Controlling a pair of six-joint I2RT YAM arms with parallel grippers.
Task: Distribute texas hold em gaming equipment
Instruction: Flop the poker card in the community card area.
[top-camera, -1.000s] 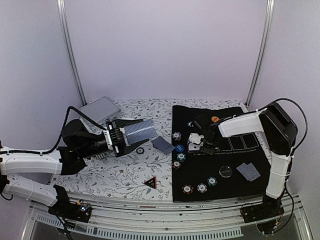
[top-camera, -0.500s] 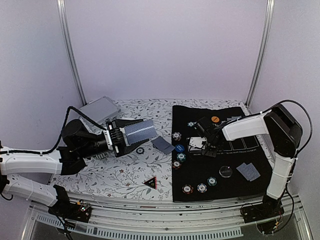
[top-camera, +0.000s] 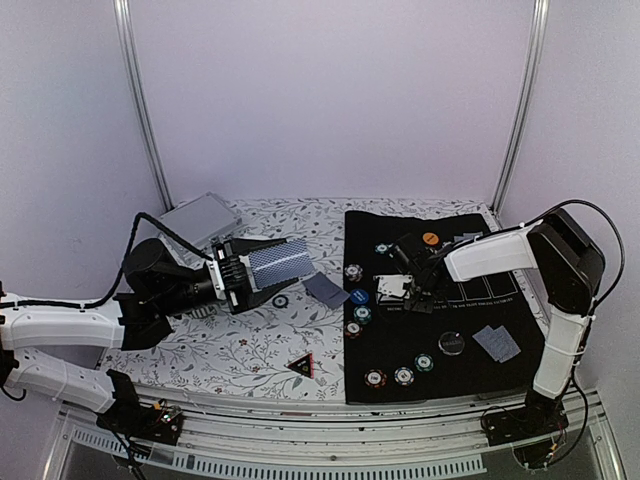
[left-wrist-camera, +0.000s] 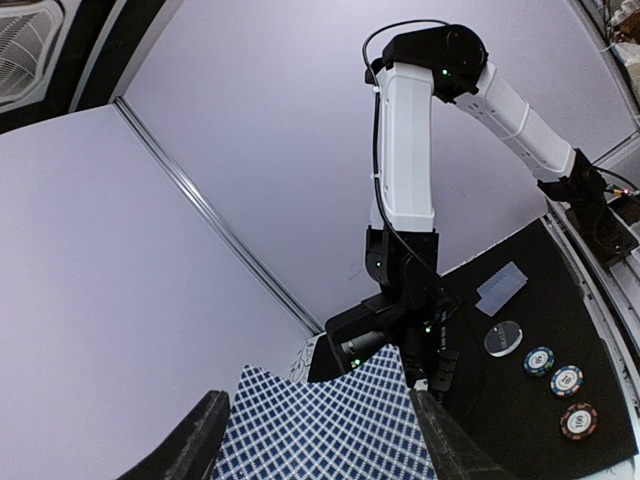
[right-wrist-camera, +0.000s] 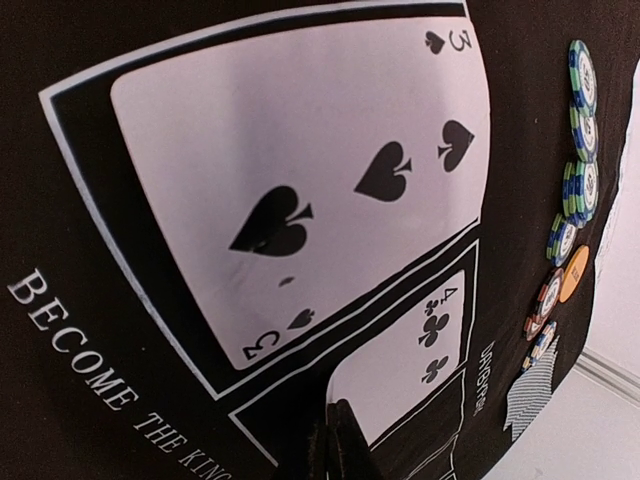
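Now laying the board, we judge the shut right gripper (right-wrist-camera: 338, 442), at the four of clubs (right-wrist-camera: 400, 380), must next draw from the deck (top-camera: 280, 260) the left gripper (left-wrist-camera: 316, 440) clamps.

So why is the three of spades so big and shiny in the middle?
Right wrist view: the three of spades sits very near the lens, so it looks huge and slanted, and light glares off its middle. Top view: softer, even light, no glare.
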